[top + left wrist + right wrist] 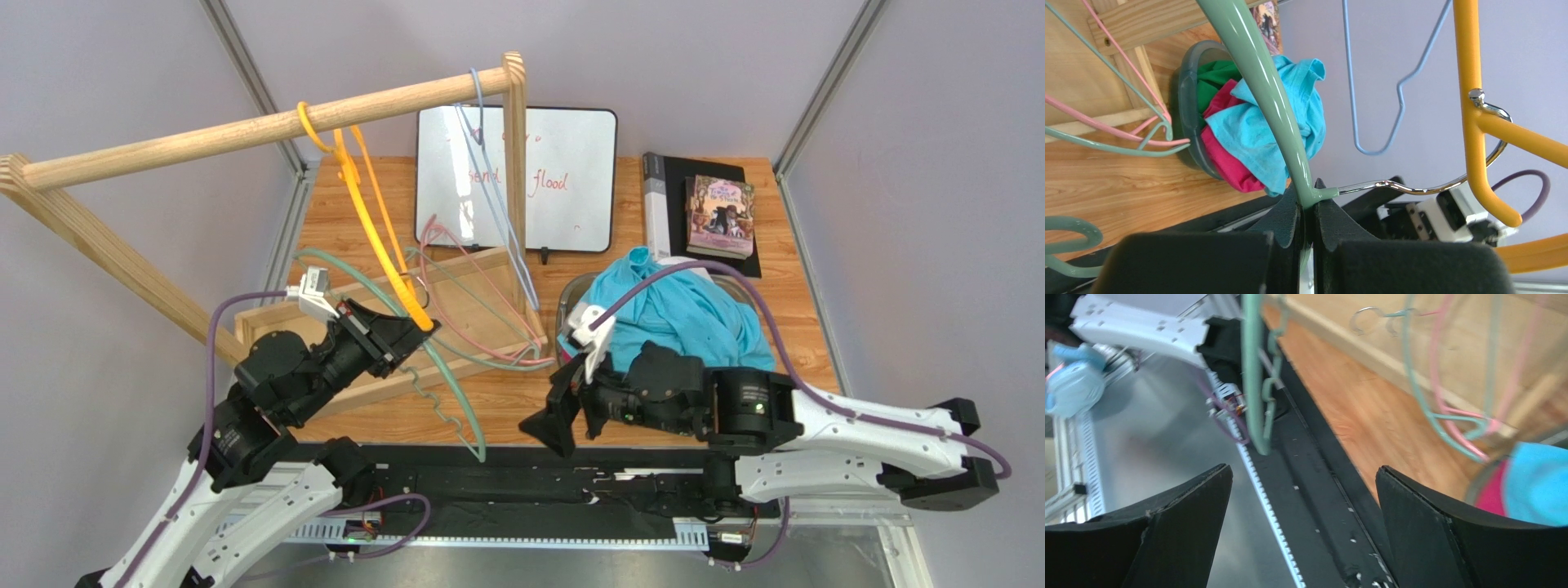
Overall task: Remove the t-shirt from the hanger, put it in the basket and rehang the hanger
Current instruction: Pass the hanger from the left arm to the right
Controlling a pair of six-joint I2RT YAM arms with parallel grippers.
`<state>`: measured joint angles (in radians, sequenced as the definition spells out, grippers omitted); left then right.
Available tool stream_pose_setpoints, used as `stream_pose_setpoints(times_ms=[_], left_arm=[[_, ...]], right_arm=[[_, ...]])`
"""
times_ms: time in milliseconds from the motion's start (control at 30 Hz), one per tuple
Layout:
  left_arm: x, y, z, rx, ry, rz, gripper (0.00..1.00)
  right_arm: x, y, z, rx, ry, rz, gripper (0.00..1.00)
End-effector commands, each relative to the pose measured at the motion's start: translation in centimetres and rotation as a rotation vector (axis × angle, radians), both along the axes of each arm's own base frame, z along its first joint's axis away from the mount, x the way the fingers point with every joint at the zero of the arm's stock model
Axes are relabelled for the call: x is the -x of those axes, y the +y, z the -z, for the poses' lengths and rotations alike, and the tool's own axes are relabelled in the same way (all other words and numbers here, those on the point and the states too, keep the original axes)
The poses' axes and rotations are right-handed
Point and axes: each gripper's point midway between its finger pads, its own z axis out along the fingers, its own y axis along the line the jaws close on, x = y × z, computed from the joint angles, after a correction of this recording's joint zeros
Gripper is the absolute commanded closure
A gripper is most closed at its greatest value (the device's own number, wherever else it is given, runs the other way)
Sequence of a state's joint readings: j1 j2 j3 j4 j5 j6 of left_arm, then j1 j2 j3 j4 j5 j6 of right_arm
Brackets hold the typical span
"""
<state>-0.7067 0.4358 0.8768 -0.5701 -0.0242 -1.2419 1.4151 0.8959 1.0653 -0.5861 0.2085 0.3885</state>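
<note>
- T-shirt (669,312): turquoise, off the hanger, heaped in the grey bin (568,306). It sits on top of a red garment (1223,160) and a green garment (1212,76). Part of the fabric spills over the bin rim.
- Green hanger (451,398): bare, beside the bin on the left arm's side.
- Left gripper (411,337): clamped tight on the green hanger at its neck, with both fingers pressed against the plastic.
- Right gripper (558,404): jaws wide apart and empty, in front of the bin on the side nearest the arm bases.
- Status, judged from the layout: separation looks complete. Only clearing the arms and disposing of the hanger remain.
- Hazard 1: a purple cable (662,276) from the right arm crosses over the t-shirt above the bin. If it rests on the fabric, moving the right arm could drag the t-shirt over the rim.
- Hazard 2: the chrome hook (1413,188) of the green hanger overlaps a yellow hanger (1468,92) in the left wrist view. Whether they touch cannot be told. A snag would jerk both hangers when the left arm moves.
- Hazard 3: the free end of the green hanger could sweep toward the bin and catch the overhanging fabric.
</note>
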Motion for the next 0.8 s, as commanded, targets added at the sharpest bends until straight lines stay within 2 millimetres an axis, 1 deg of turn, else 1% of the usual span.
stream_pose_setpoints(times_ms=[0, 33, 100, 133, 167, 200, 233, 267, 300, 333, 367, 400, 433, 467, 533, 567, 600, 667, 700, 733, 767], left_arm=[[1.0, -0.5, -0.9, 0.105, -0.001, 0.042, 1.00], [0.9, -0.3, -0.9, 0.122, 0.006, 0.027, 1.00], [1.2, 0.0, -1.5, 0.146, -0.004, 0.025, 1.00], [0.9, 0.3, -1.7, 0.160, -0.007, 0.001, 1.00], [1.1, 0.5, -2.0, 0.174, -0.018, 0.000, 1.00], [1.2, 0.7, -2.2, 0.184, -0.026, -0.001, 1.00], [1.3, 0.7, -2.4, 0.197, -0.024, -0.003, 1.00], [1.5, 0.9, -2.6, 0.207, -0.029, -0.003, 1.00], [1.5, 1.0, -2.6, 0.215, -0.026, -0.006, 1.00], [1.6, 1.1, -2.7, 0.222, -0.027, -0.006, 1.00], [1.8, 1.3, -2.9, 0.230, -0.034, -0.009, 1.00], [1.7, 1.5, -2.9, 0.234, -0.030, -0.019, 1.00], [1.8, 1.7, -2.9, 0.236, -0.033, -0.023, 1.00], [1.8, 1.8, -3.0, 0.238, -0.036, -0.028, 1.00], [1.8, 1.9, -3.1, 0.237, -0.041, -0.033, 1.00], [1.8, 2.0, -3.3, 0.235, -0.051, -0.034, 1.00], [1.9, 2.2, -3.7, 0.226, -0.072, -0.037, 1.00], [1.9, 2.3, -3.7, 0.205, -0.077, -0.044, 1.00], [1.8, 2.5, -3.7, 0.189, -0.083, -0.052, 0.98], [1.8, 2.5, -3.5, 0.178, -0.080, -0.054, 0.95], [1.8, 2.6, -3.3, 0.170, -0.076, -0.057, 0.87]], right_arm=[[3.0, 5.7, -2.2, -0.170, -0.013, -0.134, 0.06], [3.1, 6.3, -1.9, -0.163, -0.028, -0.140, 0.06], [3.1, 7.7, -2.5, -0.195, -0.040, -0.134, 0.08], [2.9, 8.6, -1.4, -0.170, -0.041, -0.126, 0.09], [2.7, 9.1, -1.5, -0.179, -0.048, -0.115, 0.11], [1.8, 9.3, -1.1, -0.165, -0.065, -0.068, 0.16], [1.4, 9.5, -0.5, -0.149, -0.071, -0.041, 0.19], [1.1, 9.7, -0.7, -0.164, -0.082, -0.023, 0.22], [0.7, 9.8, -0.6, -0.174, -0.092, -0.001, 0.28], [0.8, 9.8, 0.1, -0.172, -0.091, 0.001, 0.31], [0.8, 10.2, -0.3, -0.210, -0.087, -0.002, 0.39], [0.9, 10.4, -0.7, -0.236, -0.088, -0.006, 0.42], [0.9, 10.5, -0.2, -0.237, -0.087, -0.004, 0.49], [0.7, 10.7, -0.6, -0.263, -0.085, 0.009, 0.65], [0.4, 10.7, -0.6, -0.274, -0.079, 0.029, 0.79], [0.3, 10.7, -0.8, -0.287, -0.072, 0.041, 0.93], [0.3, 10.7, -0.9, -0.294, -0.069, 0.045, 0.98], [0.1, 10.8, -1.2, -0.320, -0.057, 0.066, 1.00], [-0.1, 10.7, -1.4, -0.339, -0.040, 0.081, 1.00], [-0.2, 10.6, -1.7, -0.358, -0.033, 0.095, 1.00], [-0.5, 10.3, -1.9, -0.372, -0.031, 0.111, 1.00]])
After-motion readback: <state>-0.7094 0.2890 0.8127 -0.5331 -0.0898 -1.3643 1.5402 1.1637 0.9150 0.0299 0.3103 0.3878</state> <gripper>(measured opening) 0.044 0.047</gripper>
